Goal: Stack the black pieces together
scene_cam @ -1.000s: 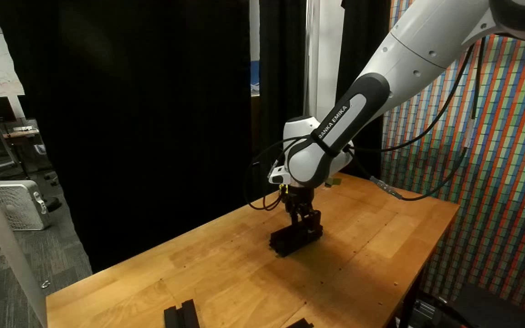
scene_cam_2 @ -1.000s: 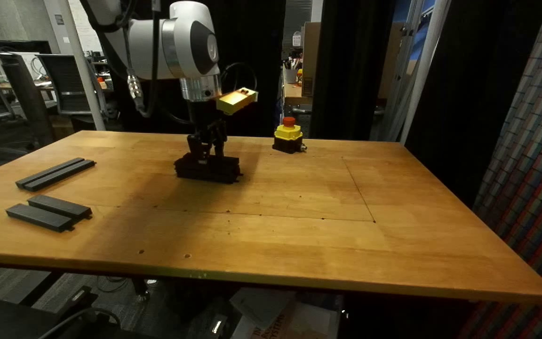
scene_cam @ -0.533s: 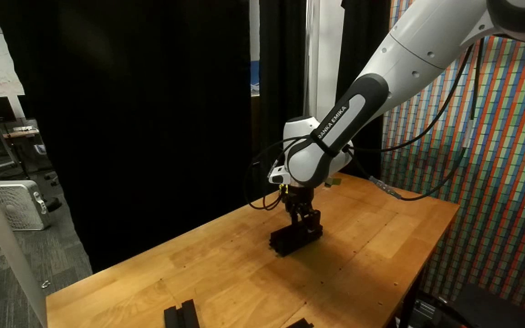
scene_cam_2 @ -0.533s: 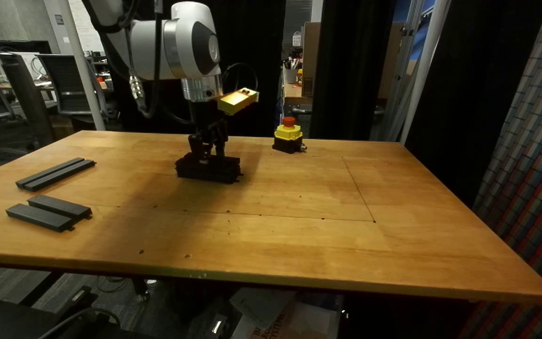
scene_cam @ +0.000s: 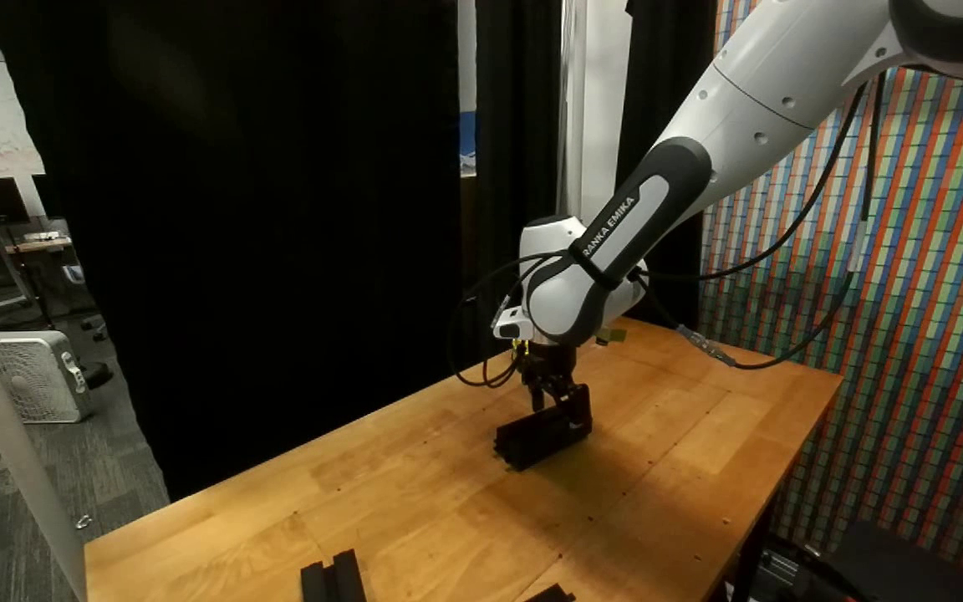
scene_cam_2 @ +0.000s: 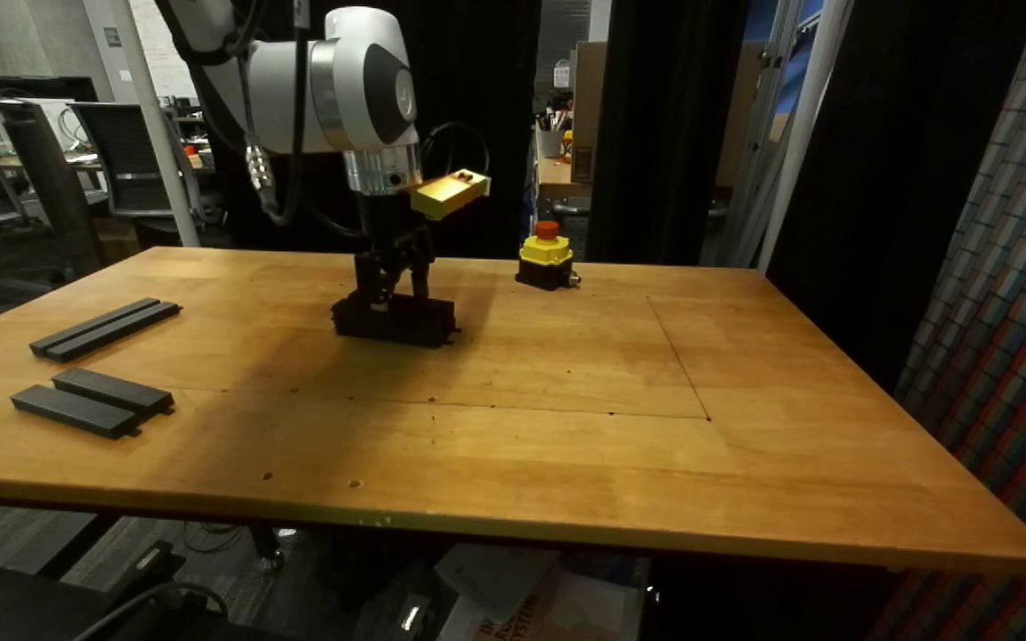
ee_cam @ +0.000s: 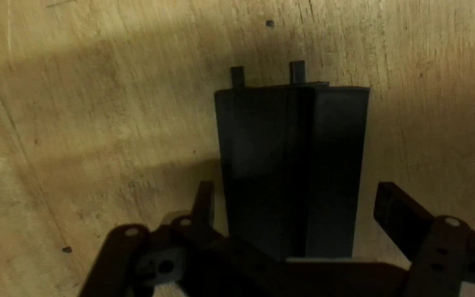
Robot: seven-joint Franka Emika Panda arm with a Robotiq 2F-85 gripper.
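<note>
On my wrist feed the gripper has its fingers standing wide apart, one on each side of the black block, and I can see a narrow strip of the wooden table between each fingertip and the block, so they look clear of it. Whether the tips meet the wood below, I can't tell. Two small tabs stick out of the block's end. In both exterior views the block sits flat on the table, right below the gripper, with the white arm angling down to it. Well apart from it, in an exterior view, two black bars lie side by side, with two black slabs near them, also side by side. A yellow button box with a red top stands near the table's far edge. Past the table I've got dark curtains, a multicoloured grid-patterned sheet beyond one end, office chairs in the background, and a white box fan on grey carpet.
</note>
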